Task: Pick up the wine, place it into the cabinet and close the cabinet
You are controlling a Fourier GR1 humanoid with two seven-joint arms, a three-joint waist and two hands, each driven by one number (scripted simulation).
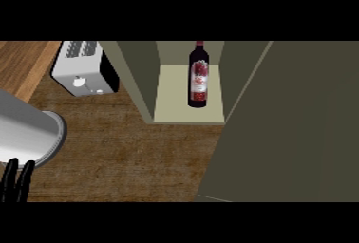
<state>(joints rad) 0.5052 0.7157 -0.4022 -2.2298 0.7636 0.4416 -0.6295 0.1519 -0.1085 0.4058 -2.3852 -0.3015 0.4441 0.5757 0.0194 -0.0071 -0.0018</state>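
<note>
Inside the open cabinet [184,115] stands the wine [199,76], touched by nothing. At lower left, the left robot hand [14,182] shows straight fingers, holding nothing.

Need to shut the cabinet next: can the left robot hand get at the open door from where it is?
Probably yes: the left robot hand sits low at the view's left, and only bare counter lies between it and the cabinet door.

Left hand [14,182] low, fingers straight
</note>
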